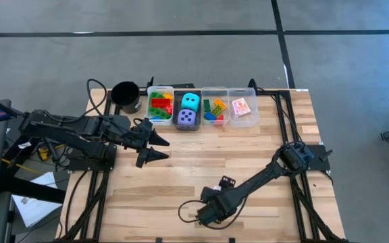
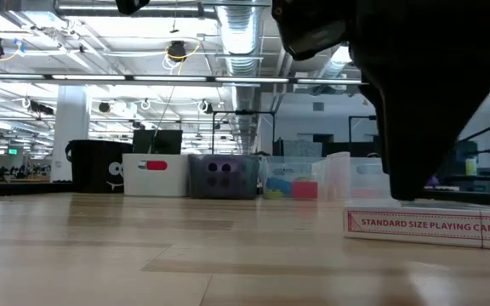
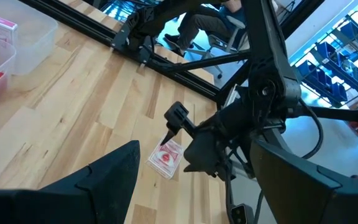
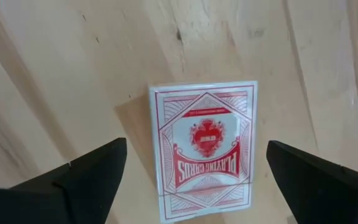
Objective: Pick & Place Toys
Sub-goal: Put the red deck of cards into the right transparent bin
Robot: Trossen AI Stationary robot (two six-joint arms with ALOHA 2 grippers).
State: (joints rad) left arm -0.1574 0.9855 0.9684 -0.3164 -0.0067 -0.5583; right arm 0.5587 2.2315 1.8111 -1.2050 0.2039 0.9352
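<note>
A red-white pack of playing cards (image 4: 205,149) lies flat on the wooden table near its front edge; it also shows in the low view (image 2: 432,228) and the left wrist view (image 3: 166,157). My right gripper (image 4: 197,177) is open just above it, pointing down, one finger on either side of the pack, and also shows in the high view (image 1: 208,213). My left gripper (image 1: 165,150) is open and empty at the table's left, in front of the bins. Bricks (image 1: 159,106), a cyan die (image 1: 190,101), a purple die (image 1: 187,118) and a card pack (image 1: 241,106) lie in the bins.
Several clear bins (image 1: 201,91) stand in a row at the far edge, with a black round cup (image 1: 125,96) to their left. The table's bare wood (image 1: 201,162) lies between the bins and my right gripper. People sit beyond the table's right edge (image 3: 210,18).
</note>
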